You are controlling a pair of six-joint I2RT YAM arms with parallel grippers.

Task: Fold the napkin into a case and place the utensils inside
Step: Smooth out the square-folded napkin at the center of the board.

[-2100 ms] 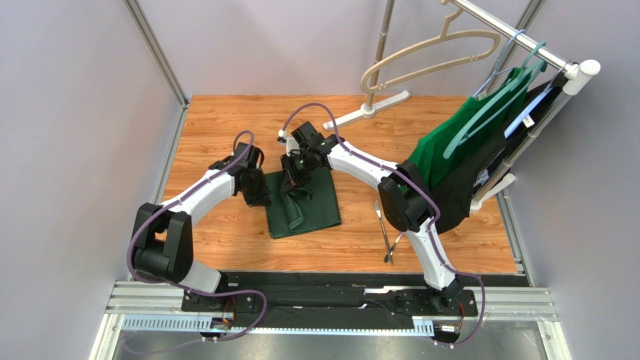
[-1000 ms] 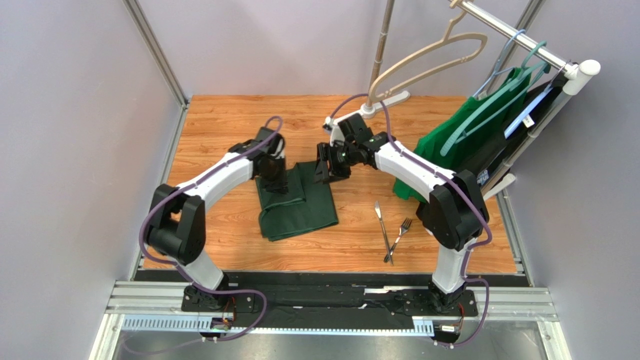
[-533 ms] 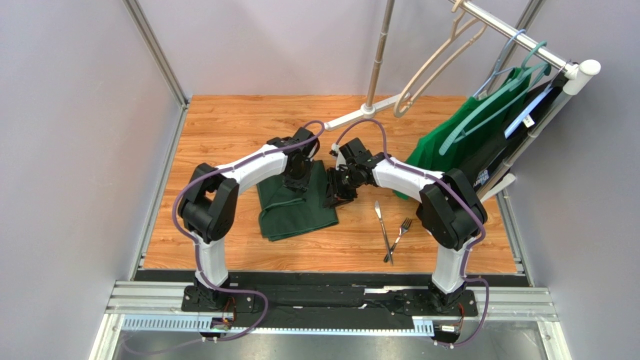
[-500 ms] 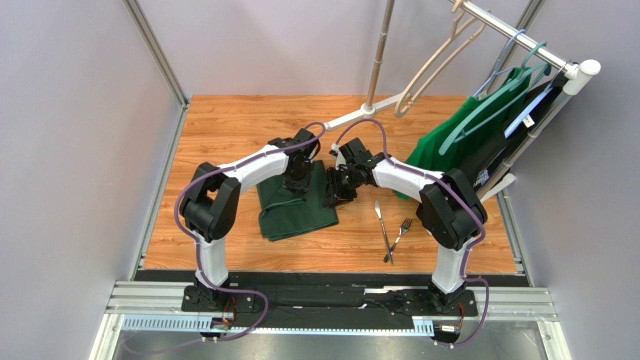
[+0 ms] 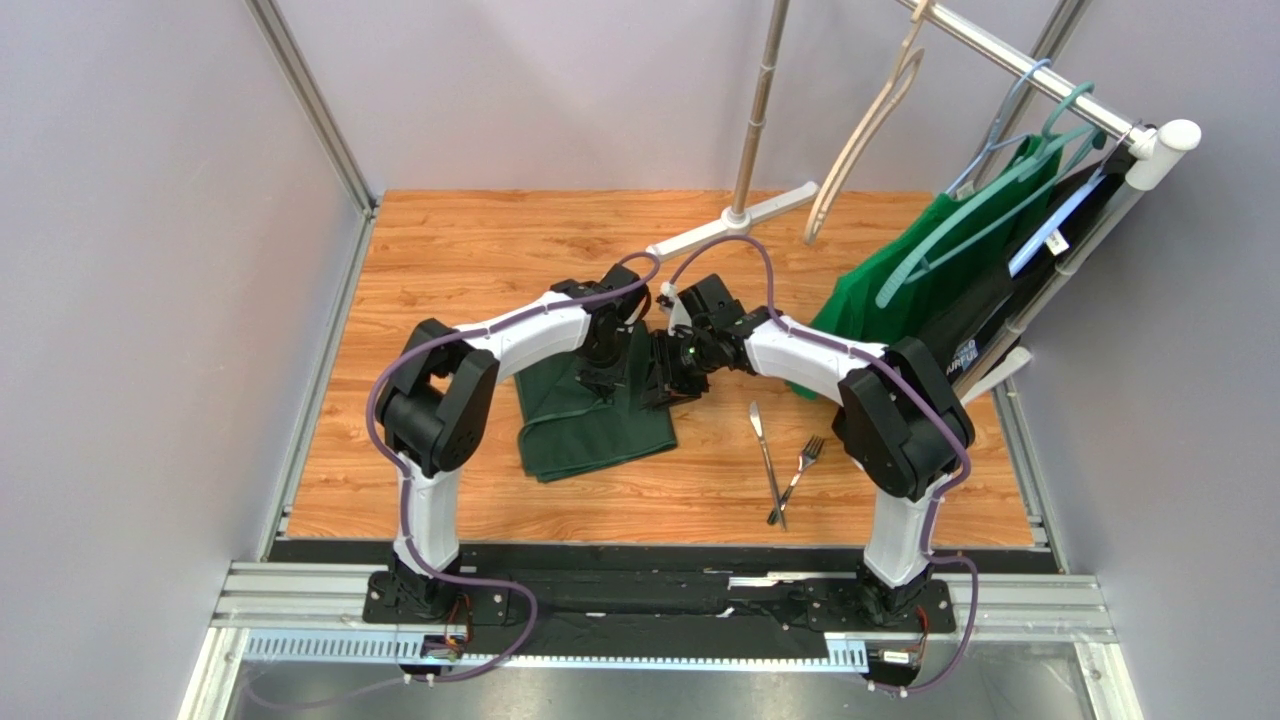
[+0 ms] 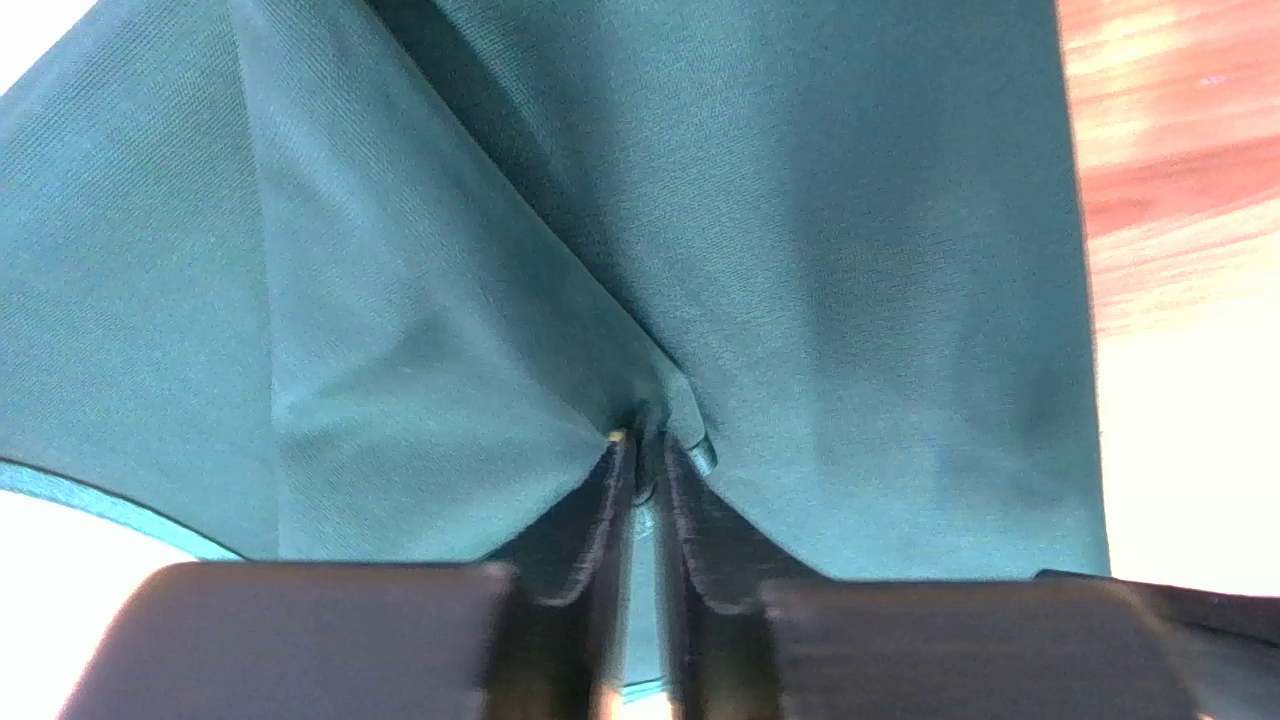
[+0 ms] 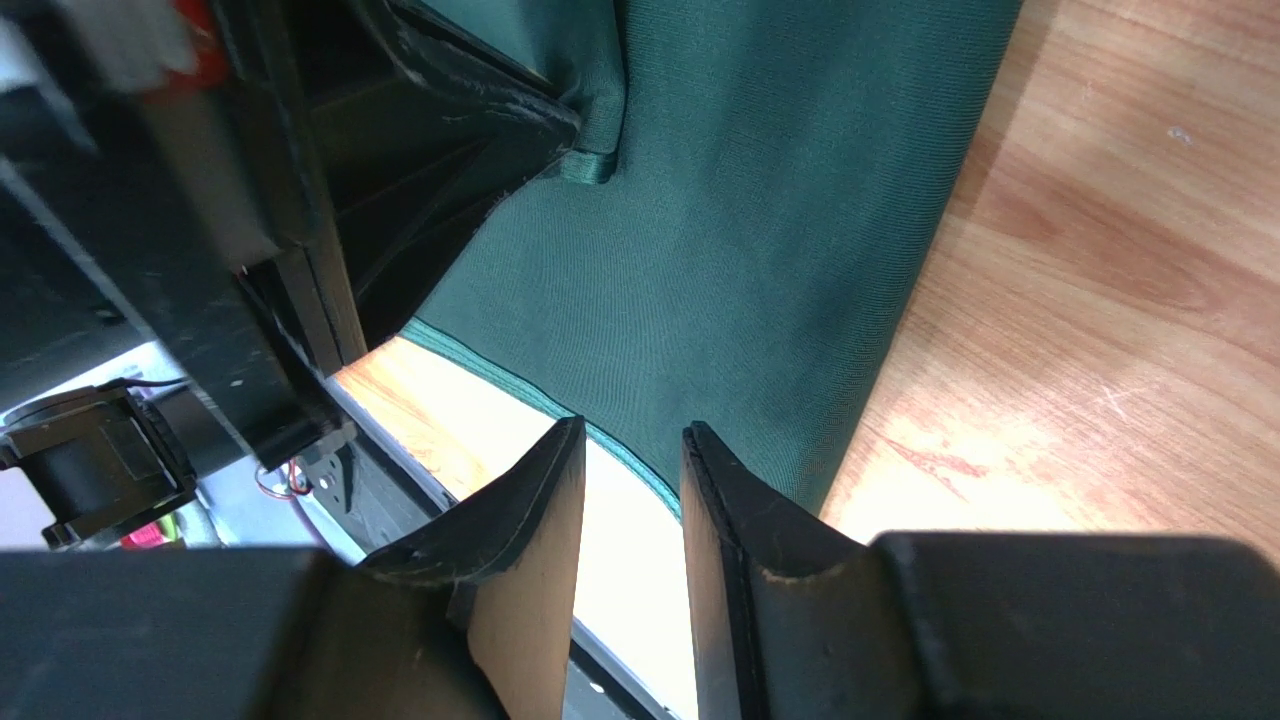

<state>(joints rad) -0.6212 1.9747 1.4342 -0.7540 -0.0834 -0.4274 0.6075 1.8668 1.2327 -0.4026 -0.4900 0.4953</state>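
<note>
The napkin (image 5: 601, 428) lies near the middle of the wooden surface (image 5: 451, 255), partly folded. The left fingers (image 6: 601, 525) are almost closed and pinch a raised fold of this cloth. The right fingers (image 7: 534, 525) stand a narrow way apart, with nothing between them, over the napkin's right edge. The utensils (image 5: 765, 450) lie on the surface to the right of the napkin, apart from it.

Overhead, two wrist close-ups (shared napkin (image 5: 601, 428))
</note>
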